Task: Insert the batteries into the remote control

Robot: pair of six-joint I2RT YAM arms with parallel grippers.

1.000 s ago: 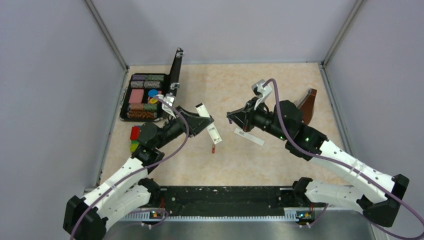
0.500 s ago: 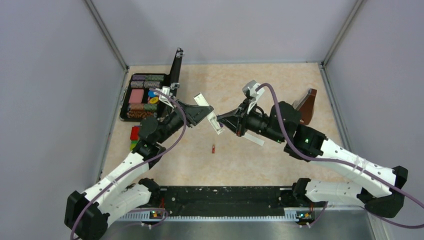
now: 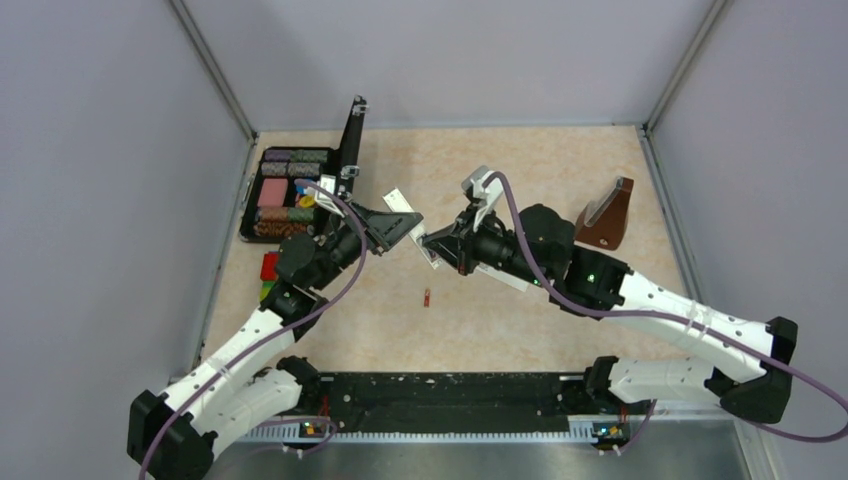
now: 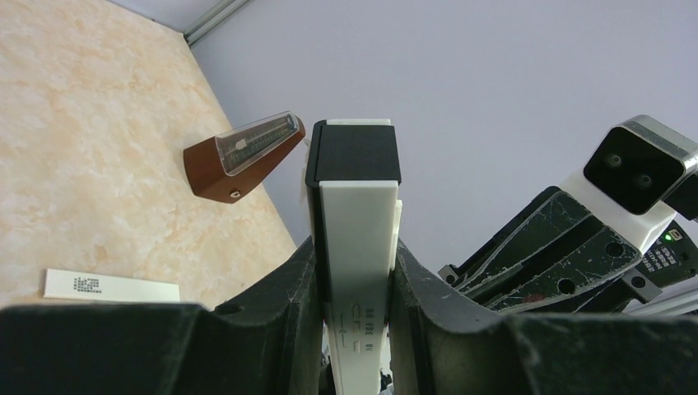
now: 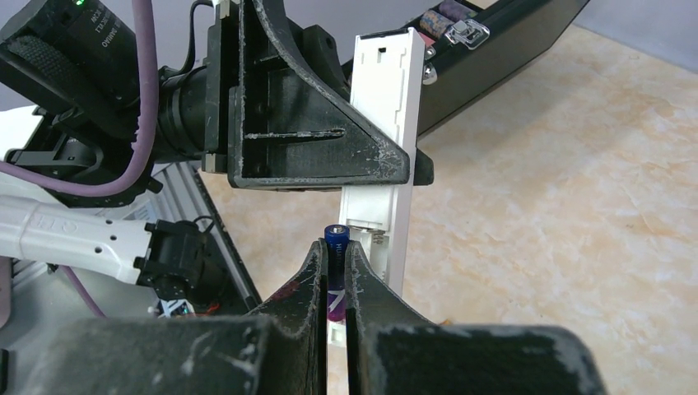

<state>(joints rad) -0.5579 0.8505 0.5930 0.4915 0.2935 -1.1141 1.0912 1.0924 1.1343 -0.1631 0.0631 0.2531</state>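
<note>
Two batteries had to go in, and neither was seated. The left gripper point(image 3: 405, 228) held the remote point(image 4: 355, 214) clamped across its broad faces, lifted clear of the table point(image 3: 520, 170), with the dark end pointing away from the wrist. The right gripper point(image 5: 333, 271) was pinched tight on the purple battery point(image 5: 336, 247). Its blue tip stood out past the fingertips, just beside the lower end of the remote's open bay; whether it touched the plastic could not be told. The red battery point(image 3: 427, 297) lay on the table below the two grippers, apart from both. A white strip point(image 4: 111, 285) with a printed label, probably the bay cover, lay flat on the table.

The step in hand looked like feeding the purple battery into the bay. To do it well, the battery should be brought parallel to the channel and centred over it, not off to one side. One end should then be set against the contact first and the rest tipped in. Polarity marks could not be read from these views, so that deserved a check. The left grip needed to be firm, since a push near the free end would lever the remote round. Release should wait until the battery sat flush, as a slim round cell could roll out otherwise.
</note>
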